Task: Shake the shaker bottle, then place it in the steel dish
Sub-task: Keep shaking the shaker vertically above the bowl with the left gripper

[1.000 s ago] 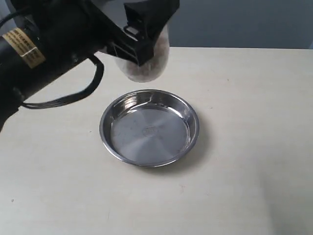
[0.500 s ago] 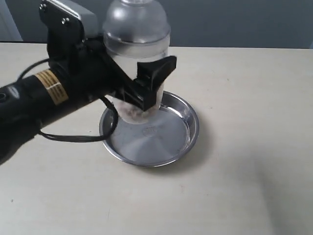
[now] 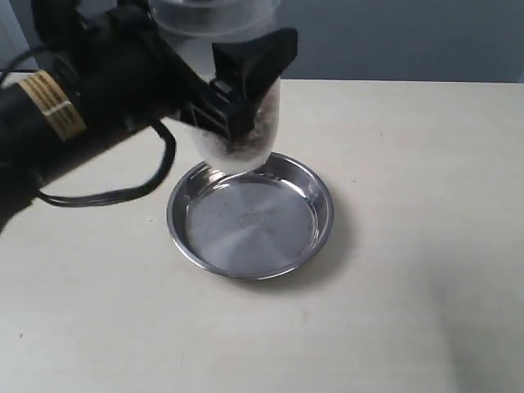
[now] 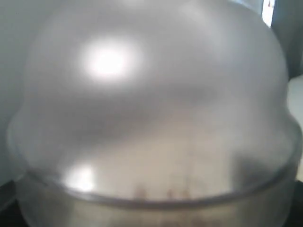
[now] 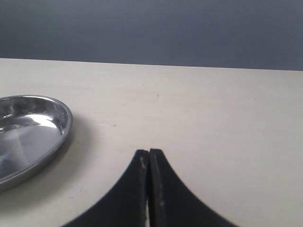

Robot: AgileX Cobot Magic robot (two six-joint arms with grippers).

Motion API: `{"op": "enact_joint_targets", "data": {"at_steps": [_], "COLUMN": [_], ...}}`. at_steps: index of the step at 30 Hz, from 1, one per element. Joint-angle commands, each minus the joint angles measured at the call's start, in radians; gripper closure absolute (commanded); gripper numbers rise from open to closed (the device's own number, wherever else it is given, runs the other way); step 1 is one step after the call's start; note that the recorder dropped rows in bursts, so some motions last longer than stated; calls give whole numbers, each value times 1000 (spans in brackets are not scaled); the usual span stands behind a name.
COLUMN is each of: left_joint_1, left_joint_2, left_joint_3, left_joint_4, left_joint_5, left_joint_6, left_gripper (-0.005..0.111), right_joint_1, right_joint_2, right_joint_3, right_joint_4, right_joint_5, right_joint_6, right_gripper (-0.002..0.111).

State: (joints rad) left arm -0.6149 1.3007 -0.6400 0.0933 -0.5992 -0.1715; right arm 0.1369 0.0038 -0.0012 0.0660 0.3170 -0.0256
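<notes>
**Over the steel pan: shaker up in the left claw**

Up above the far rim of the round, shallow stainless-steel dish [image 3: 250,225] is where I've got the clear plastic shaker bottle [image 3: 246,155] right now. From the exterior view its base hangs over that rim. It looks clear of the metal, but I can't say for certain from this angle.

Materials first. The dish is shiny with a flat base and a low sloped rim, and it's a lot wider than the bottle. It sits on a matte, pale cream tabletop [image 3: 409,246]. The bottle's wall is see-through, with brownish-white granules smeared up the inside and piled at the bottom. Its top runs out of the frame. On the left wrist camera the frosted domed top [image 4: 151,109] fills nearly everything, milky and blurry with a couple of light glares on it.

The left gripper [image 3: 250,78] is black hard plastic and is clamped across the bottle's body. One finger crosses the front and the other is hidden behind. The arm behind it is black with a yellow label [image 3: 49,106] and a loose black cable [image 3: 106,196].

The right gripper [image 5: 149,163] sits low over the table [image 5: 213,118], jaws pressed flat together with nothing between them. The dish [image 5: 33,137] is off to one side of it, well apart.
</notes>
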Motion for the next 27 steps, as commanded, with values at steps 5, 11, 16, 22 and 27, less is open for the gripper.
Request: {"op": "enact_joint_targets", "data": {"at_steps": [5, 11, 16, 22, 27], "left_joint_1": [-26, -49, -78, -73, -51], "left_joint_2": [102, 59, 4, 81, 93], "left_joint_3": [14, -58, -83, -41, -64], "left_joint_4": [-5, -39, 72, 42, -203], "left_joint_5": [35, 81, -226, -197, 109], "left_joint_6": [-49, 69, 36, 5, 206], "left_gripper": [106, 106, 106, 106, 106], "right_joint_1": [4, 4, 4, 4, 4], "right_joint_2": [-4, -4, -4, -4, -4], "right_joint_3": [1, 1, 1, 1, 1], "right_joint_4": [-1, -1, -1, -1, -1], "right_joint_5": [-14, -12, -12, -12, -12], "right_joint_6": [0, 0, 0, 0, 0], "right_gripper": [109, 109, 109, 109, 109]}}
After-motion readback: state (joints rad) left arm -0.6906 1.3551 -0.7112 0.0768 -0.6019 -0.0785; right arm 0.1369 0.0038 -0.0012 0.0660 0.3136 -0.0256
